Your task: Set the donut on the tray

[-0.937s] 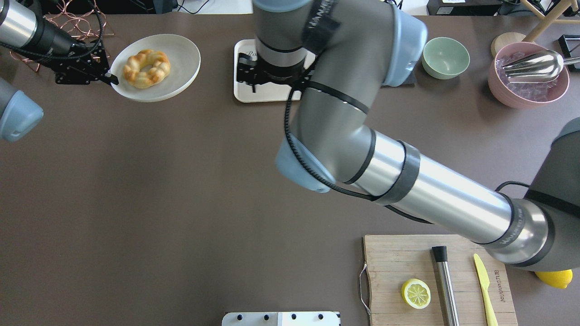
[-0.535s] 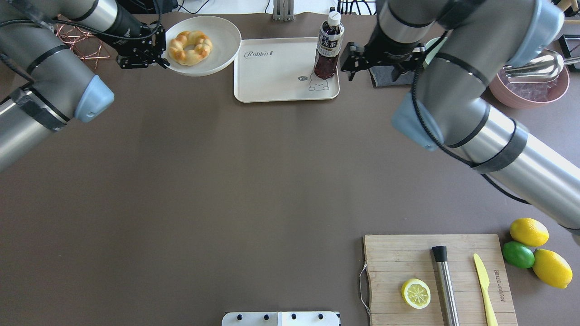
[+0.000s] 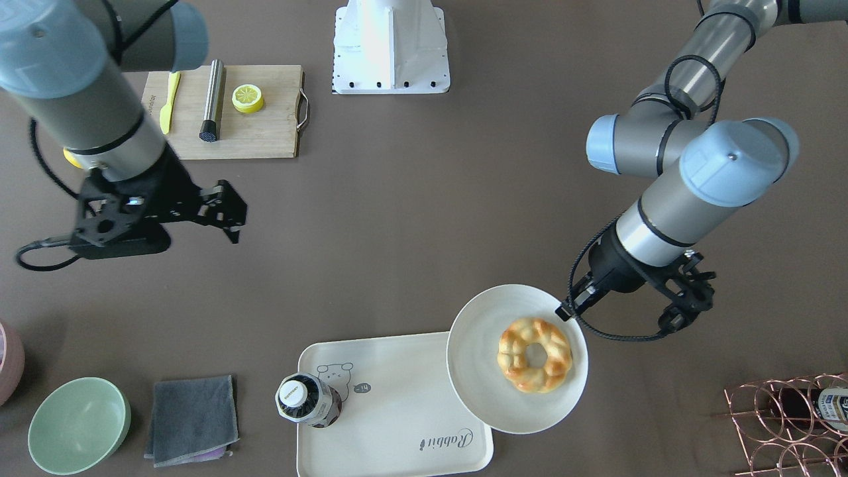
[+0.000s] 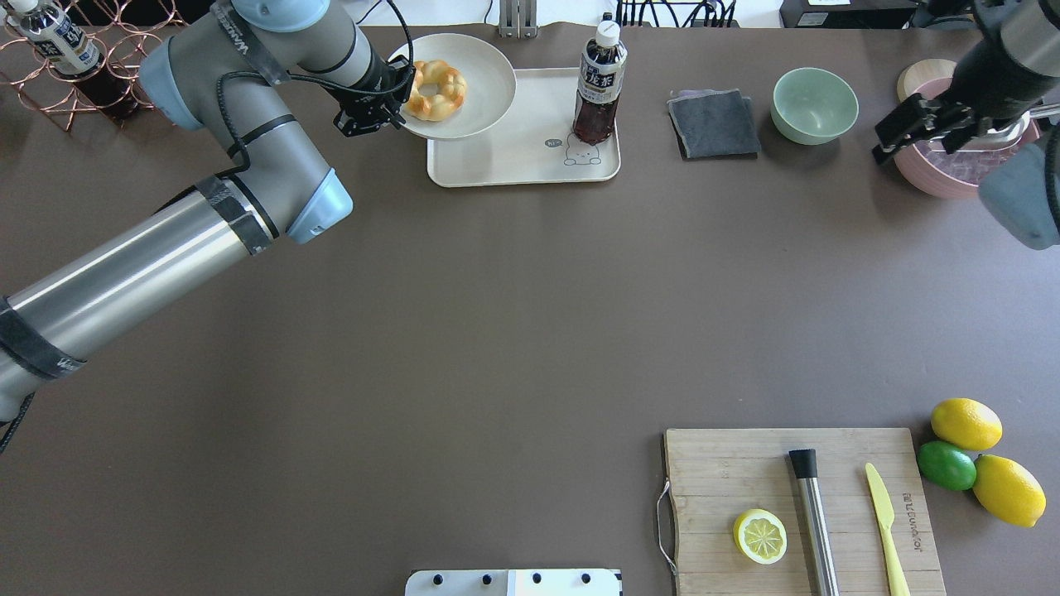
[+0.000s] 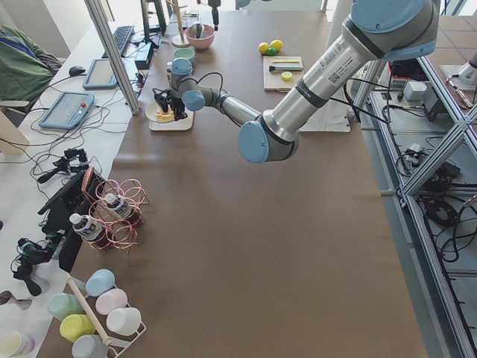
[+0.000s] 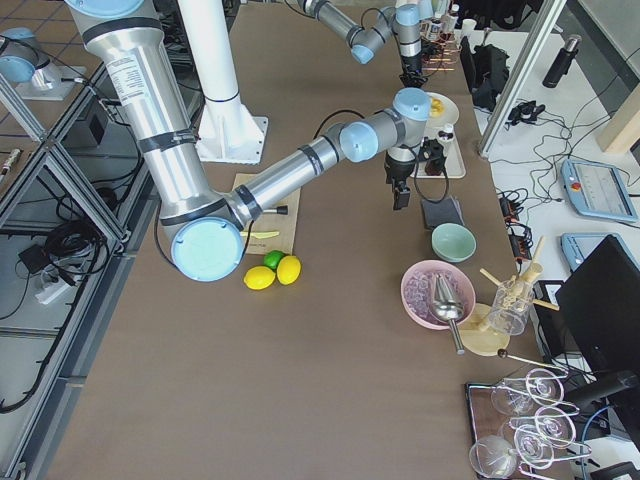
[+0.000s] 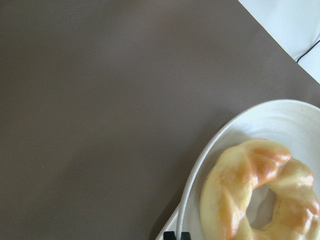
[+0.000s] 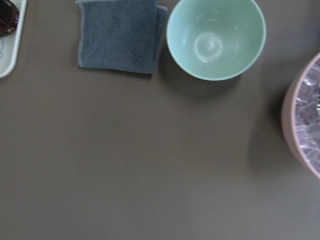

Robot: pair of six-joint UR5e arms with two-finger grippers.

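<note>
The golden braided donut (image 4: 437, 89) lies on a round off-white plate (image 4: 489, 91). My left gripper (image 4: 397, 114) is shut on the plate's rim and holds the plate over the left end of the cream tray (image 4: 522, 153). In the front-facing view the plate (image 3: 477, 358) with the donut (image 3: 534, 354) overlaps the tray's (image 3: 397, 424) right edge, and the left gripper (image 3: 568, 311) pinches the rim. The left wrist view shows the donut (image 7: 255, 195) and the plate rim (image 7: 207, 152). My right gripper (image 4: 907, 124) is open and empty beside the pink bowl (image 4: 936, 178).
A dark drink bottle (image 4: 598, 91) stands on the tray's right part near the bear drawing. A grey cloth (image 4: 714, 122) and a green bowl (image 4: 815, 105) lie right of the tray. A copper rack (image 4: 50, 50) stands far left. The cutting board (image 4: 745, 488) with a lemon half is near right.
My left arm has carried the plate with the donut to the right, from the bare table to over the tray's left end. My right arm has swung away right, to the pink bowl.
</note>
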